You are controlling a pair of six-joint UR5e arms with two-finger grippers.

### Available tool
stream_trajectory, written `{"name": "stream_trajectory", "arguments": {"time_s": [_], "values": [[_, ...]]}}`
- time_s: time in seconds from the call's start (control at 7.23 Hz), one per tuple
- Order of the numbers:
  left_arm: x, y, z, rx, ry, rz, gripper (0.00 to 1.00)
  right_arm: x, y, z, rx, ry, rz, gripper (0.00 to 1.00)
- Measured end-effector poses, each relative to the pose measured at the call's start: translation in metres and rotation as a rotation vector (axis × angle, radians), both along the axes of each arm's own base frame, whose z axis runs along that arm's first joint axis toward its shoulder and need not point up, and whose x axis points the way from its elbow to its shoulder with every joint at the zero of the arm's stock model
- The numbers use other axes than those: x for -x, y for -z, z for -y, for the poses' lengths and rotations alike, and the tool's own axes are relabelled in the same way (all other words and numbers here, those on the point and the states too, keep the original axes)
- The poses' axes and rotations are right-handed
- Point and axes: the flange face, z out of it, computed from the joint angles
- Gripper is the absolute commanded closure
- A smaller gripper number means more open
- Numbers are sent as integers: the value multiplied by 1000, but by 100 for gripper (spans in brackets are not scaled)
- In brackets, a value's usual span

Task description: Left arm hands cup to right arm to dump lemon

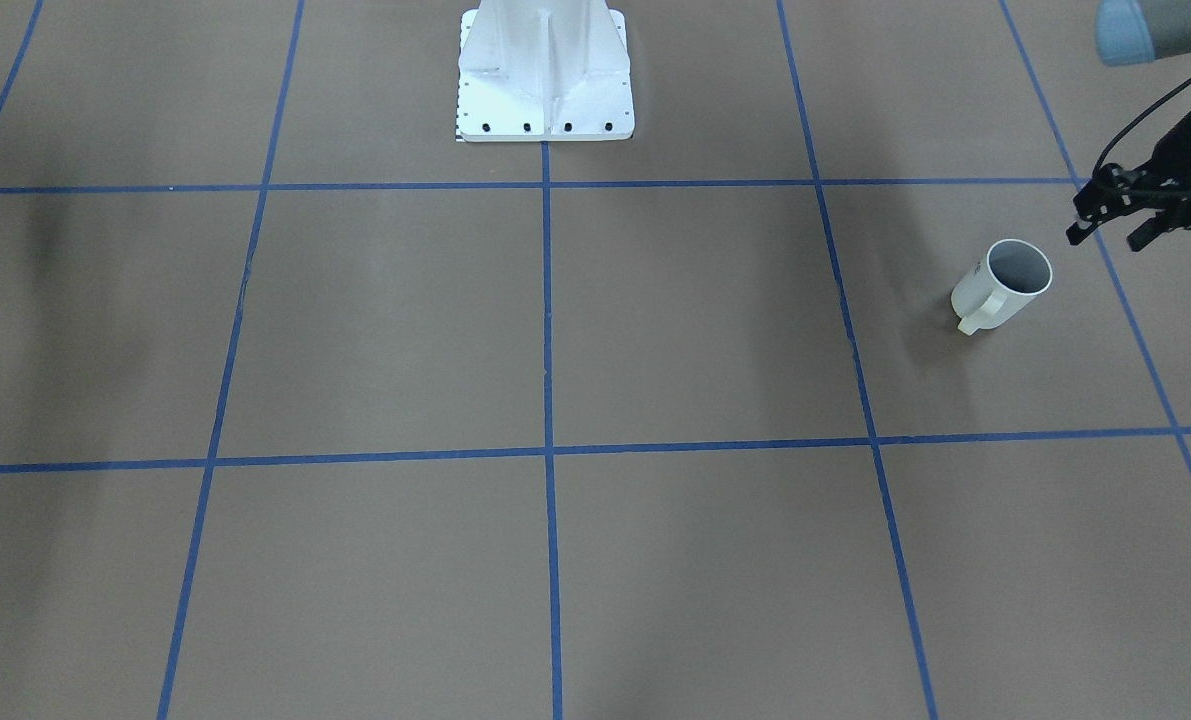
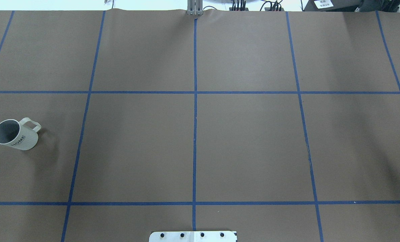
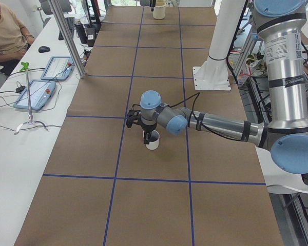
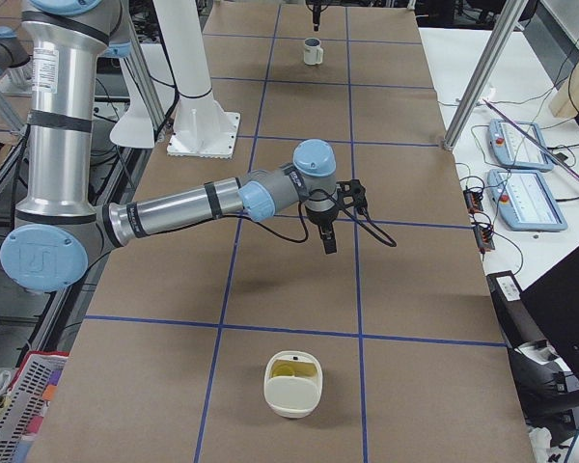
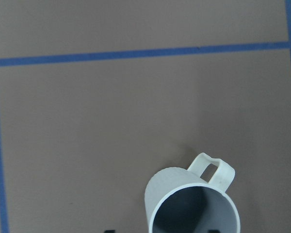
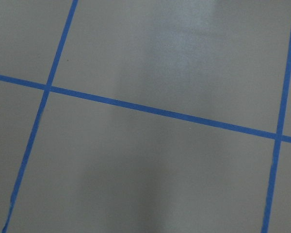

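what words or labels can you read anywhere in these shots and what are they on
"HOME": dark letters on the side of the white mug, seen in the overhead view.
Label strip on the left arm: too small to read.
Label strip on the right arm: too small to read.
White sticker beyond the table's far edge: too blurred to read.

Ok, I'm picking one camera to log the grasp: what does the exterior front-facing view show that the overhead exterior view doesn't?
Only front-facing: the left gripper, open, close to the cup without touching it.
Only overhead: the lettering HOME on the cup's side; the left gripper is out of frame there.
Both: the cup standing upright on the brown table, handle visible, and the robot's white base plate.
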Motion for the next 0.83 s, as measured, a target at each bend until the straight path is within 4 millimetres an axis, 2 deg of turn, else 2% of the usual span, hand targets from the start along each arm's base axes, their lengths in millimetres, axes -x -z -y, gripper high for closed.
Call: {"name": "stream_trajectory", "arguments": {"time_s": [0.14,0.28,0.42,0.55,0.69,0.83], "values": [[38,-4,-18,-30,20,7,0,-12,-14,-11,15,-6,-11,0],[58,-11,-32,-32,23,5,0,-27,-33,-24,25,-3,-27,0],[66,-15,-39,-20,33,3,0,-42,-52,-37,34,1,-43,0],[74,-11,-55,-2,57,0,0,-52,-63,-48,40,2,-50,0],[84,-2,-84,15,80,-5,0,-57,-66,-55,42,2,-49,0],[88,2,-98,27,90,-2,0,-60,-64,-58,39,-2,-43,0]]}}
